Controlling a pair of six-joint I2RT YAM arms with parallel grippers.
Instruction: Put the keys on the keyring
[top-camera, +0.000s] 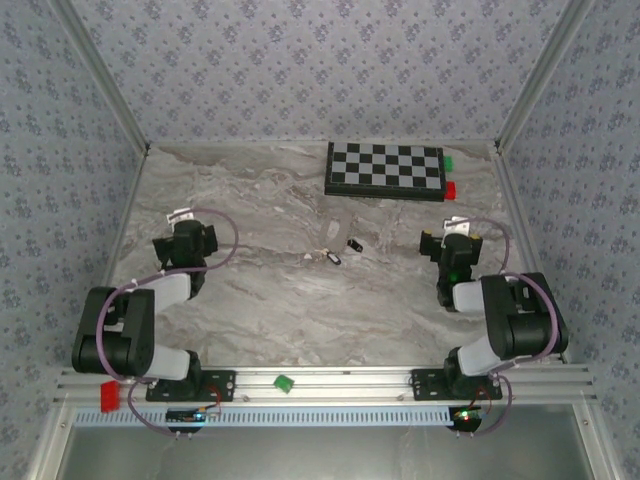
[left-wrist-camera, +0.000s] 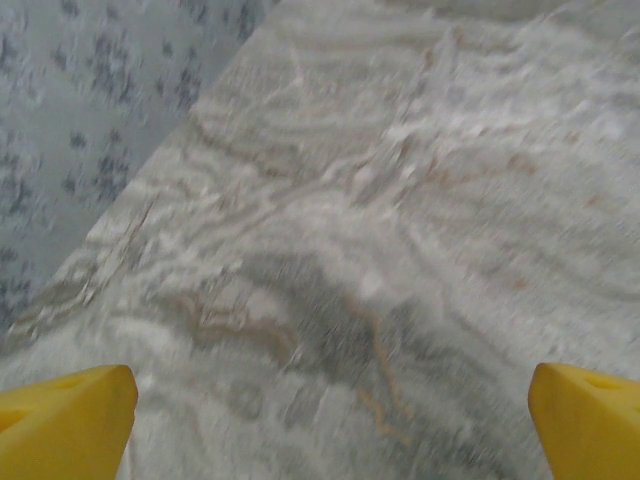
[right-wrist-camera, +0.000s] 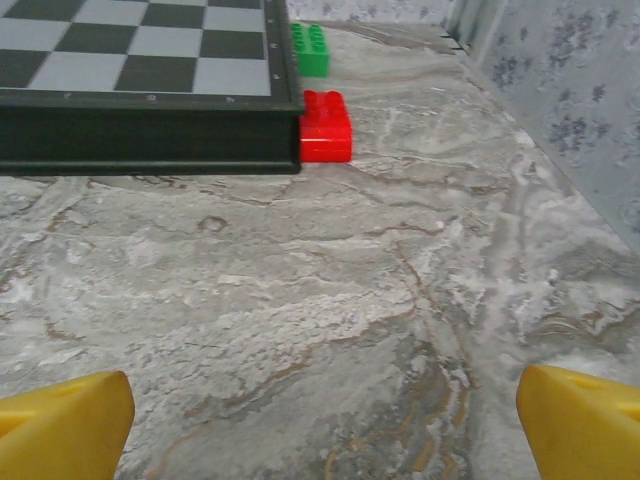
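top external view: keys (top-camera: 334, 258) lie untouched, 3 o'clock from left gripper (top-camera: 182, 222), 9 o'clock from right gripper (top-camera: 455, 230); both wide, empty. next probably: reach, pinch one key.

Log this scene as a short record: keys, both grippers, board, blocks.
keys: loose on the table, between the two arms
left gripper: jaws open, empty, over bare table
right gripper: jaws open, empty, facing the chessboard
chessboard: far side of table
red block: at chessboard's near right corner
green block: behind red block, beside chessboard
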